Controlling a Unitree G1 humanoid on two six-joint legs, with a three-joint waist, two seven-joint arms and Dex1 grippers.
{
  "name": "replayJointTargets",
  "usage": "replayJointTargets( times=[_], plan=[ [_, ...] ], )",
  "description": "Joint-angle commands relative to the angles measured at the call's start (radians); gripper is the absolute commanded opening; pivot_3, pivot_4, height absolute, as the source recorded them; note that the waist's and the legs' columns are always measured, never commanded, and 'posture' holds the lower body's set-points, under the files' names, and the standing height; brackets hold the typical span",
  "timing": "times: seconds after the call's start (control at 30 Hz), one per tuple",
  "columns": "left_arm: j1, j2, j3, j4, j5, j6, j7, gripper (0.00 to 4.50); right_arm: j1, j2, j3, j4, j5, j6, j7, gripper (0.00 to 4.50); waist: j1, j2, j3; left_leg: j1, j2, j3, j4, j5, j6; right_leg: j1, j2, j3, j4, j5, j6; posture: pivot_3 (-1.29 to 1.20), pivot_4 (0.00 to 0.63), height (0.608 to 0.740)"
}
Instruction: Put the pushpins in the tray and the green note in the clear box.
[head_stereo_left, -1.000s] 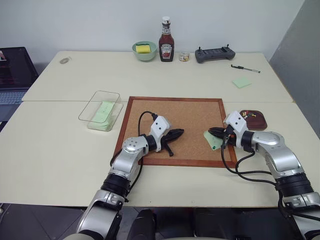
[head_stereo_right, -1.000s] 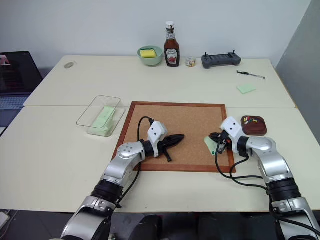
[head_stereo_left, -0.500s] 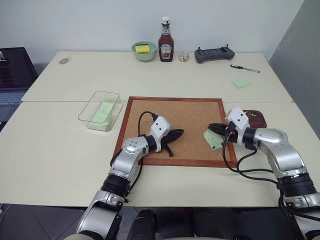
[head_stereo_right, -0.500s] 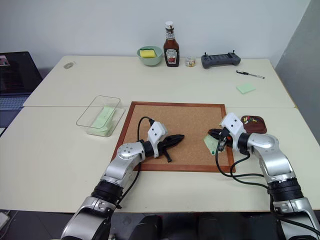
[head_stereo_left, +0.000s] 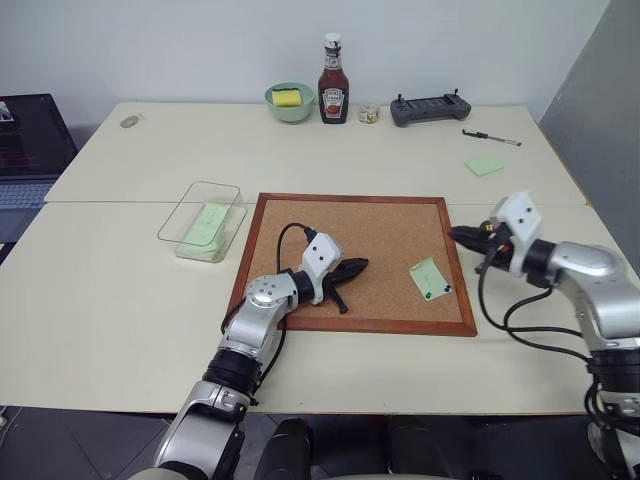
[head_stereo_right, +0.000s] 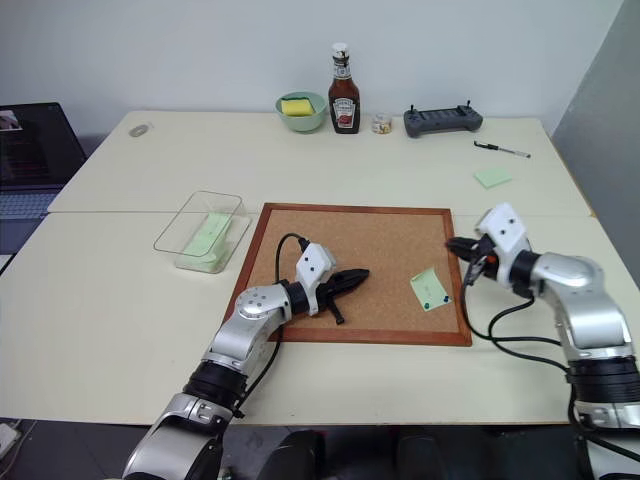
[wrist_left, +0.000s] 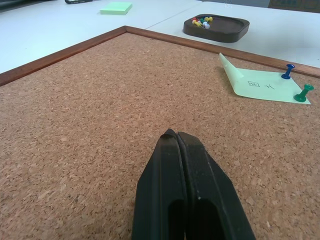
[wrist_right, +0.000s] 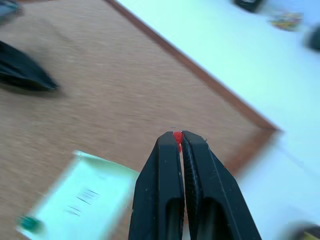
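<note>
two pushpins (wrist_left: 294, 82) still hold our green note (wrist_left: 260, 85) to the corkboard (head_stereo_left: 350, 260); several sit in the tray (wrist_left: 216, 27). our right gripper (wrist_right: 177, 137) pinches a red pin (wrist_right: 177, 135); left gripper (wrist_left: 176, 136) is closed, empty. another note lies in the clear box (head_stereo_left: 200, 220).

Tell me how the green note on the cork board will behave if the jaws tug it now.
The green note looks thin and floppy: one corner already curls up off the cork board. Two pushpins pin its other end, so a tug would likely tear or crumple it. Freed, it should be very light and slide easily.
</note>
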Motion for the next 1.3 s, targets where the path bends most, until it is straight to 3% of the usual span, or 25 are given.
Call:
replayJointTargets(
  times=[0.03,0.53,0.8,1.07,1.3],
  plan=[
    [0.026,-0.005,-0.028,0.034,0.017,0.010,-0.014,0.00,0.002,-0.058,-0.005,0.112,-0.119,-0.108,-0.072,0.08,0.000,0.000,0.000,0.000,0.000,0.000,0.000,0.000,0.000,0.000,0.000,0.000,0.000,0.000,0.000,0.00,0.150,0.740],
    [0.023,0.005,-0.028,0.035,0.018,0.007,-0.022,0.00,-0.097,-0.051,0.071,0.356,-0.291,-0.226,-0.186,0.08,-0.002,0.004,-0.002,0.000,0.000,0.001,0.000,0.000,0.000,0.000,0.000,0.001,0.000,0.000,0.000,0.00,0.150,0.740],
    [0.030,0.010,-0.029,0.023,0.019,0.011,-0.022,0.00,-0.134,-0.031,0.060,0.402,-0.279,-0.205,-0.196,1.60,-0.003,0.004,-0.002,0.000,0.000,0.002,0.000,0.000,0.000,0.000,0.000,0.001,0.000,0.000,0.000,0.00,0.150,0.740],
    [0.033,0.016,-0.030,0.019,0.018,0.013,-0.026,0.00,-0.077,-0.059,-0.021,0.260,-0.192,-0.101,-0.155,3.32,-0.002,0.004,-0.002,0.000,0.000,0.002,0.000,0.000,0.000,0.000,0.000,0.001,0.000,0.000,0.000,0.00,0.150,0.740],
    [0.030,0.019,-0.028,0.030,0.018,0.008,-0.034,0.00,0.065,-0.087,-0.119,0.002,0.000,0.051,0.010,3.32,-0.002,0.004,-0.003,0.000,0.000,0.001,0.000,0.000,0.000,0.000,0.000,0.001,0.000,0.000,0.000,0.00,0.150,0.740]
  ],
)
